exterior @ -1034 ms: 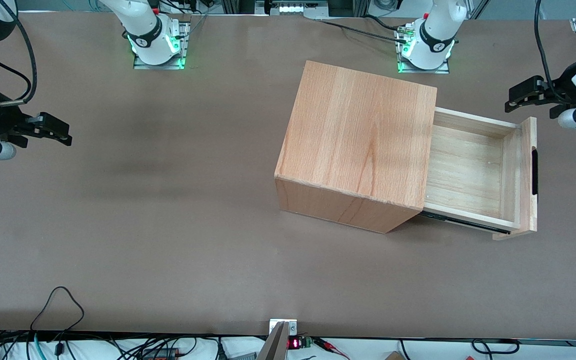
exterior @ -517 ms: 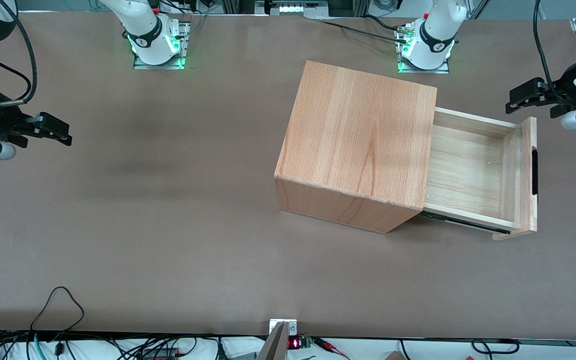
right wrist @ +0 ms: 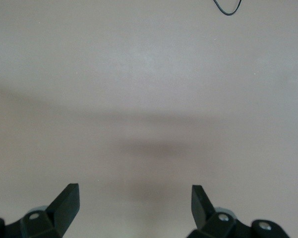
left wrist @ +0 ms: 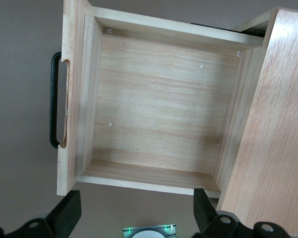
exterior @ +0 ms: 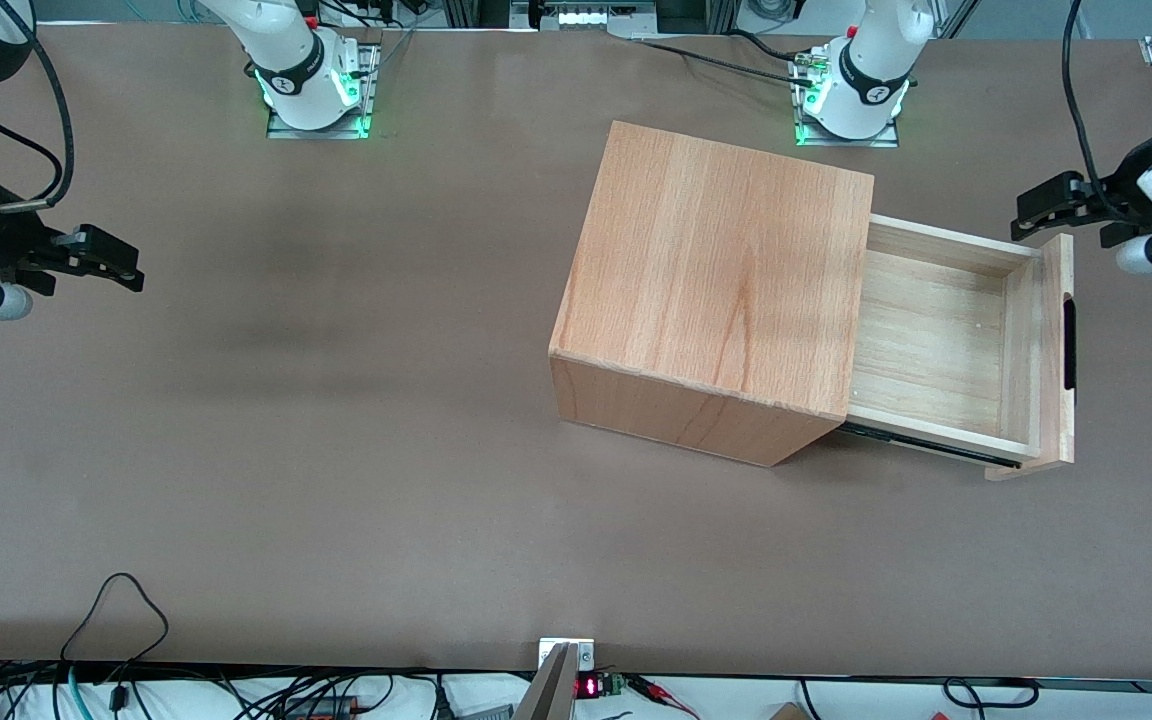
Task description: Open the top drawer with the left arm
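Note:
The top drawer (exterior: 936,340) stands pulled well out of its wooden box (exterior: 726,270), its pale plank floor bare. The black oblong handle (exterior: 1069,345) is on the flat front panel. The left arm's gripper (exterior: 1026,215) hovers open and empty over the table beside the front panel's corner, the corner farther from the front camera, touching nothing. In the left wrist view the open gripper (left wrist: 135,198) looks down past the drawer (left wrist: 158,114), its handle (left wrist: 53,101) and the box's smooth top (left wrist: 272,139).
The box stands skewed on the brown table toward the working arm's end. Two white arm bases (exterior: 311,90) (exterior: 851,95) sit along the table edge farthest from the front camera. A loose black cable (exterior: 116,610) lies at the nearest edge.
The left arm's gripper has shifted slightly nearer to the front camera, closer to the front panel's corner. The drawer has not moved.

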`<state>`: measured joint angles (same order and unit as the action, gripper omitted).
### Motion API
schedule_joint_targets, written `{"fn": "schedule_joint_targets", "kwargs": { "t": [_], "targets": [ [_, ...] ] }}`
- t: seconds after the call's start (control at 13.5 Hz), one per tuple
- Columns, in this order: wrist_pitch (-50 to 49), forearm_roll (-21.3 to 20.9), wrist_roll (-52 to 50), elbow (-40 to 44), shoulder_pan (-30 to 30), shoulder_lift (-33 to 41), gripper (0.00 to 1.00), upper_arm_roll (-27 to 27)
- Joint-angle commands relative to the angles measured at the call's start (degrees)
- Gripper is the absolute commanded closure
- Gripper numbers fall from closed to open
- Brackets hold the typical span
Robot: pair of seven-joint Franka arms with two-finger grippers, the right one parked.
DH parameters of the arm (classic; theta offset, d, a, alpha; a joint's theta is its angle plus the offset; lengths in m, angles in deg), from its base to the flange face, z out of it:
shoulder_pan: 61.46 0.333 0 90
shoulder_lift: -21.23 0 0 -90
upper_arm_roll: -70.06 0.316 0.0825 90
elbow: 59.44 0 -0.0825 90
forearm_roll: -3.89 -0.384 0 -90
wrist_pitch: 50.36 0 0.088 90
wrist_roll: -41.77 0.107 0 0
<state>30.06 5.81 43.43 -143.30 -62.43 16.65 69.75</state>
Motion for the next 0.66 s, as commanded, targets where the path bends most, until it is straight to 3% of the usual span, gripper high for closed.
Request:
{"fn": "schedule_joint_targets", "kwargs": {
  "t": [0.0, 0.59],
  "targets": [
    [2.53, -2.01, -0.16, -3.85, -0.08, 2.29, 0.00, -0.39],
    [6.15, -2.10, -0.16, -10.45, -0.08, 7.21, 0.00, -0.48]
  ]
}}
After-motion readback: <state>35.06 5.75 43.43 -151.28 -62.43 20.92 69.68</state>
